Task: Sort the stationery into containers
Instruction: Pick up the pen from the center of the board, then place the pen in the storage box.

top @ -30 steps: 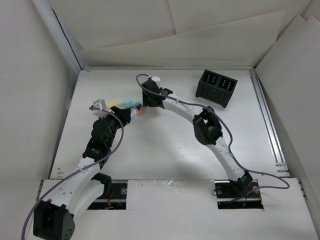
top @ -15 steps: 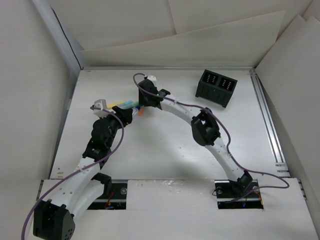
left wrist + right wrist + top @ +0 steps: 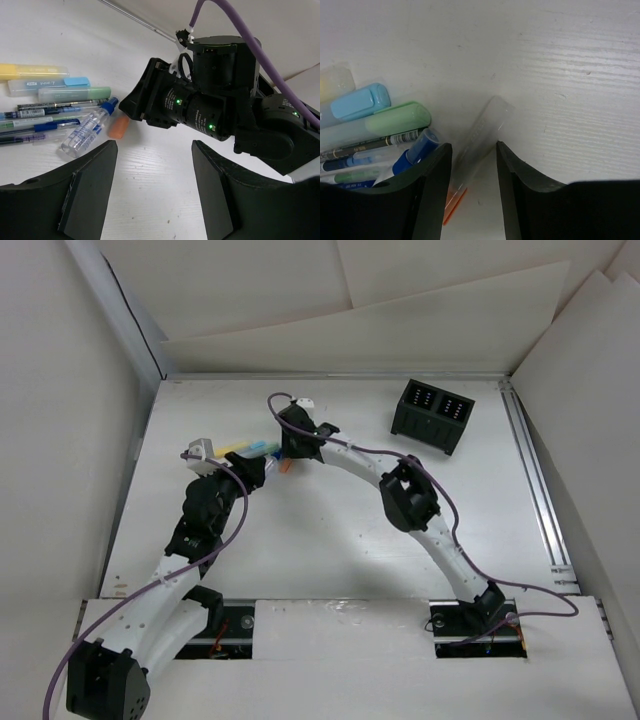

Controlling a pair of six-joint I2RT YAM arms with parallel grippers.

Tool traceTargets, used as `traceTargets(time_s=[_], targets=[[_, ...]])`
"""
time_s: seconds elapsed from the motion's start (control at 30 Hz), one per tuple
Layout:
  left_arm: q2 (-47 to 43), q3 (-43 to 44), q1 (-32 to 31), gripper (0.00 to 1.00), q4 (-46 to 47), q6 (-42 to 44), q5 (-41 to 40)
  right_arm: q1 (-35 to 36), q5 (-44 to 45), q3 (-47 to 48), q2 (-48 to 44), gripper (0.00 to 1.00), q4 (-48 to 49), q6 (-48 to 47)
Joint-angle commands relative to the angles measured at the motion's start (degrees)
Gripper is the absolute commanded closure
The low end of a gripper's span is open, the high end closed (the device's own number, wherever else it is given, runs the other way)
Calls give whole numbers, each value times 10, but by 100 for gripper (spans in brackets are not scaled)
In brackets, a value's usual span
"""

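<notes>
The stationery [image 3: 250, 449] lies in a pile at the table's back left: yellow [image 3: 32, 71], light-blue [image 3: 45, 85] and green [image 3: 75, 93] highlighters, thin pens, and a clear blue-capped pen [image 3: 90, 130]. A clear marker with an orange tip [image 3: 479, 140] lies just right of the pile, its orange tip also in the left wrist view [image 3: 119, 128]. My right gripper [image 3: 474, 200] is low over it, jaws open and straddling it, the left finger close against it. My left gripper [image 3: 152, 185] is open and empty over bare table beside the pile. The black two-compartment container [image 3: 432, 415] stands at the back right.
The two grippers [image 3: 255, 472] [image 3: 287, 458] are close together at the pile, the right arm's wrist filling the left wrist view [image 3: 210, 105]. White walls border the table [image 3: 330, 540] at left and back; a metal rail [image 3: 535, 480] runs along the right.
The right gripper has shifted slightly left and down onto the orange-tipped marker. The left arm has not moved.
</notes>
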Motion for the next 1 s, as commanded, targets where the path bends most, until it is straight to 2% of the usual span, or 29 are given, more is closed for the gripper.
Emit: traceTargets(time_s=[0.0,0.07,0.17,0.3,0.4,0.6,0.77,0.9,0.97], targets=[[-8,20,-1,42,14,1,1,-1,5,-15,-7,53,11,5],[-8,20,-1,42,14,1,1,-1,5,-21,-20,53,5,5],[-8,20,-1,42,14,1,1,-1,26,-75,-53,62,7,-1],[2,20,-1,42,19,-4,19,-1,37,-194,-124,85,60,6],[19,20,-1,40,26,-4,35,-6,37,-263,-178,98,96,6],[54,25,-1,40,68,-4,107,-25,12,-335,-290,100,150,0],[104,25,-1,40,89,-4,143,-57,6,-414,-442,100,191,-30],[123,31,-1,41,106,-4,169,-114,99,-456,-548,100,202,-53],[123,31,-1,41,114,-10,177,-166,184,-467,-578,100,202,-53]])
